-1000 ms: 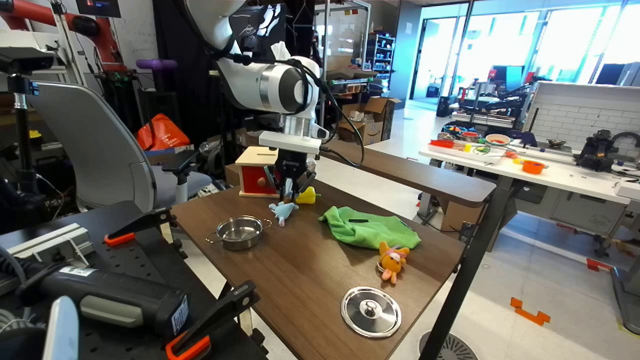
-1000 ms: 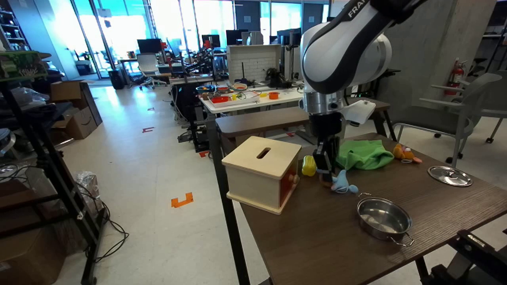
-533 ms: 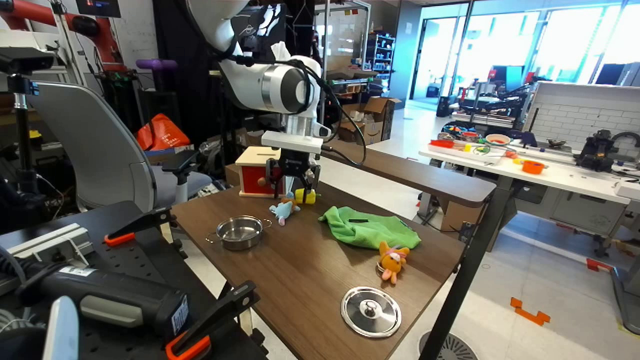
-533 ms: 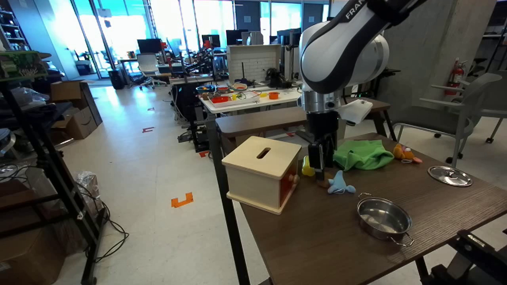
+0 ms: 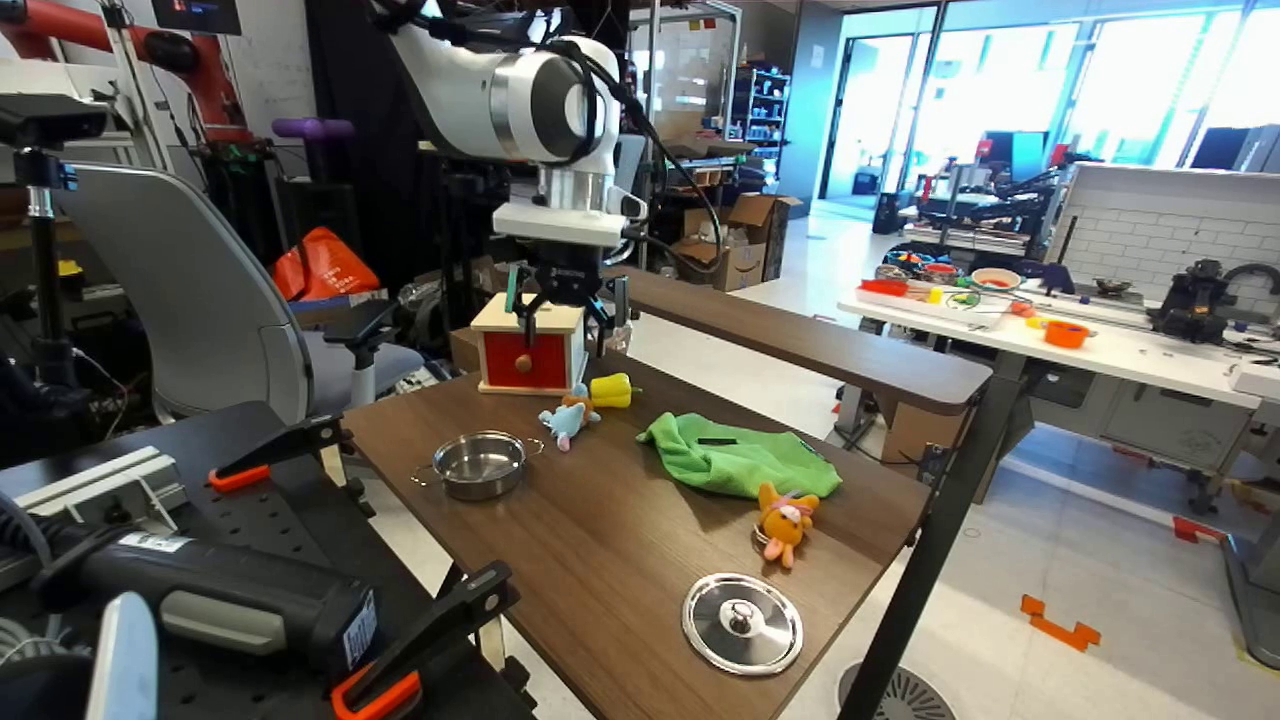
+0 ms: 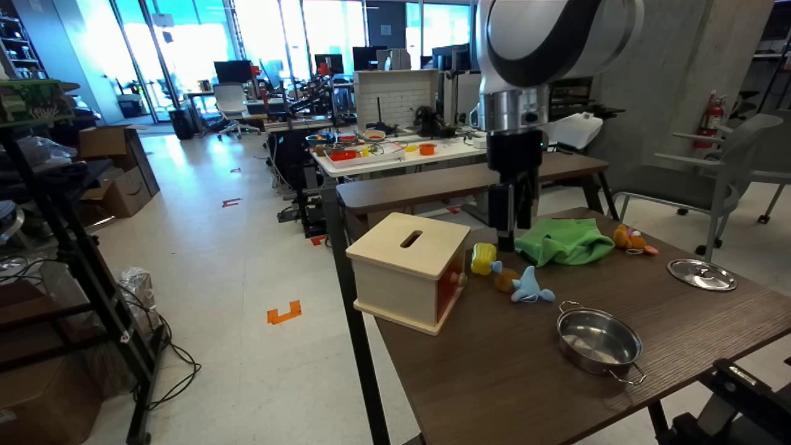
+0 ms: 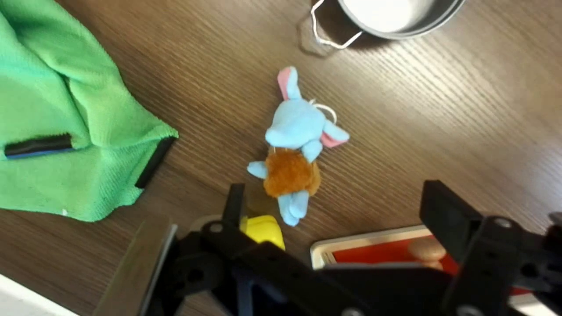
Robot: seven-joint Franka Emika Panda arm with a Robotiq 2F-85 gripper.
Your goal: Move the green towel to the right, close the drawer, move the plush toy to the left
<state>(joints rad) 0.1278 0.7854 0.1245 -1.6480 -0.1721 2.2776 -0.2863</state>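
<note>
The claw (image 5: 565, 340) is suspended above the table (image 5: 600, 550), fingers spread apart, with nothing held between them. Judged status: task not yet complete; the drawer step still remains.

Below the claw: the blue-and-brown plush toy (image 7: 290, 169), lying on the table, out of contact with both fingers. Of the two plush toys present, this one is judged to be the task's. Its move is probably done; the required end position is not shown and cannot be confirmed. The yellow pepper (image 5: 611, 391) lies just beside its feet.

Beside the claw, and lower: the wooden box (image 6: 389, 287), which houses the drawer (image 5: 545, 370). The red drawer front appears flush with its frame; rate the drawer step as not yet done. Contents of box and drawer: hidden.

To the claw's side away from the box: the green towel (image 5: 745, 465), bunched on the table. Its step is probably done; no reference position is available.

Below the claw and past the toy's head: the metal pot (image 5: 485, 488), upright and uncovered. Only its polished inner floor shows inside.

Beyond the towel from the claw: the orange plush toy (image 5: 784, 522). Farthest from the claw: the pot lid (image 5: 742, 625), flat on the table, well apart from the pot.
</note>
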